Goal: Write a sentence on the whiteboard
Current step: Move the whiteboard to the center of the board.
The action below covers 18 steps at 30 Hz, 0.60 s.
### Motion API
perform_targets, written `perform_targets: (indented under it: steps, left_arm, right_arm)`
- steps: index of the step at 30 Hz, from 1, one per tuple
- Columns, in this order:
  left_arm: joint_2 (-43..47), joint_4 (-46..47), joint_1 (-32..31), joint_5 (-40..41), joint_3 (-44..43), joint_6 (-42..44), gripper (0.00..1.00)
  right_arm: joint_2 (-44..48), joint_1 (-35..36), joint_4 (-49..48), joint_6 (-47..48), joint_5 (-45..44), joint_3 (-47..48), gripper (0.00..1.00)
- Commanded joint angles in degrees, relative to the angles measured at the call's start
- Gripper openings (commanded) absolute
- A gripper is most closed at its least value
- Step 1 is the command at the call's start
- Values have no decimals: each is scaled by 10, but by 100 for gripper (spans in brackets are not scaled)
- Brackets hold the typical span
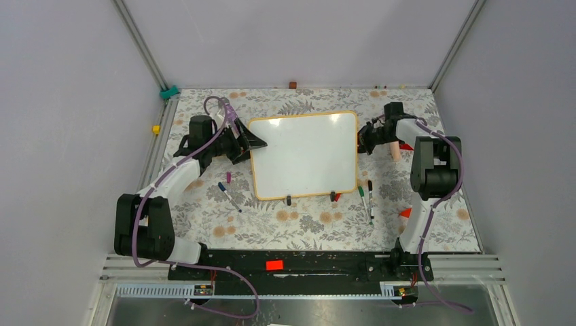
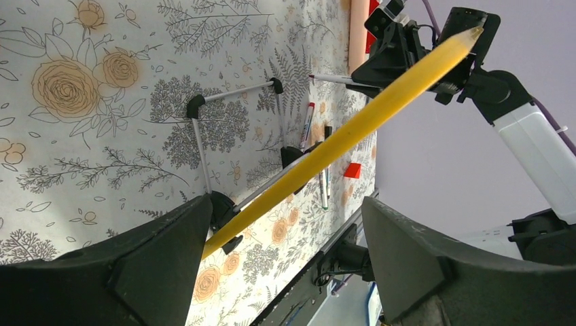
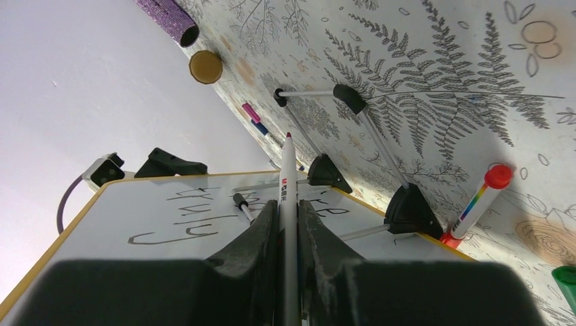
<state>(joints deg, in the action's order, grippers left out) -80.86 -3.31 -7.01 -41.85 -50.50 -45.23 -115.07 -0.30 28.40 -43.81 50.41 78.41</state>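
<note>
The whiteboard (image 1: 306,153) is propped up on its stand above the floral counter (image 1: 306,227) between the two hands, its pale-yellow rim running all round and its two black feet (image 1: 289,200) at the edge nearest the arm bases. The left hand (image 1: 253,140) sits at the board's left edge with its fingers (image 2: 156,261) spread wide, released; the yellow rim passes through the gap between them, and they grasp nothing. The right hand (image 1: 365,139) rests at the board's right edge, clenched on a white marker (image 3: 289,204) whose dark-red tip points away from the hand. In the right wrist view some lettering (image 3: 180,221) shows on the glossy surface below the hand, but it looks mirrored and is too unclear to read; from above the board looks blank. Several loose markers (image 1: 367,197) lie on the counter just beyond the board's right corner, and another marker (image 1: 227,195) lies near the left hand, between it and the arm bases.
</note>
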Motion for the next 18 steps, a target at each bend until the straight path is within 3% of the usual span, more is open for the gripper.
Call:
perform_targets:
  steps: [1, 8, 18]
  left_arm:
    - [19, -18, -5, -16, -19, 37, 84]
    - [11, -32, -2, -16, -48, 40, 88]
    - [0, 4, -17, -10, -32, 22, 88]
  right_arm:
    - [18, -24, 16, 7, 2, 18, 0]
    - [3, -53, 16, -13, -7, 68, 0]
    - [41, -88, 18, -19, -63, 49, 0]
